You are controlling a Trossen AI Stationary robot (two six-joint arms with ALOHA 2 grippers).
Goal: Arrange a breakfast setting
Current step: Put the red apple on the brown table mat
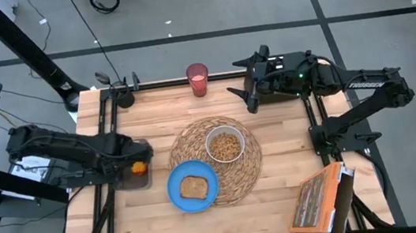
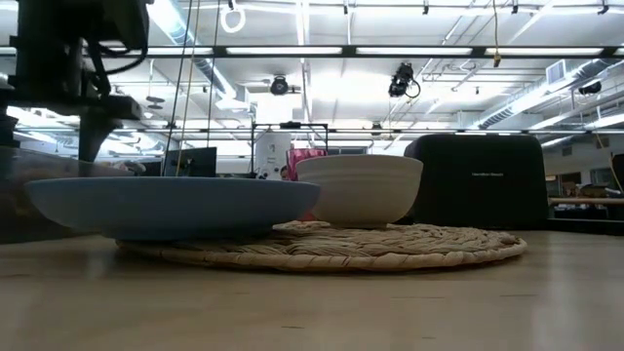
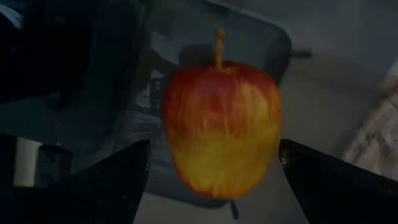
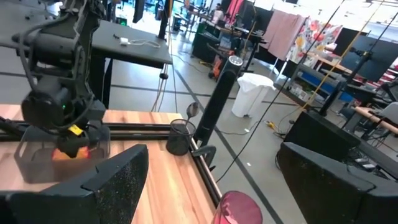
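The left gripper [image 1: 141, 168] is hanging over a clear bin [image 1: 132, 177] at the table's [image 1: 277, 164] left edge, and the apple [image 3: 217, 127] is sitting between its fingers [image 3: 112, 180] — a gap is showing on each side of the fruit in the left wrist view, so the jaws are standing spread and not pressing on it. The apple is sitting inside the bin, stem pointing sideways.

In the middle of the table the placemat [image 1: 243, 172] is lying flat. The bowl [image 1: 225, 144] is sitting on it, toward the far right part, with something brown and grainy inside. The plate [image 1: 193, 186] is resting half on the mat's near left edge and half on the wood, and the toast [image 1: 194, 187] is lying on it.

The cup [image 1: 198, 79] is standing upright at the far edge of the table, apart from the mat. The right gripper [image 1: 244, 98] is waiting near that far edge, just right of the cup, jaws spread wide and holding nothing.

A cereal box [image 1: 319, 202] is lying at the near right corner — well apart from the mat. In the low view a black toaster [image 2: 478, 180] is standing behind the bowl.
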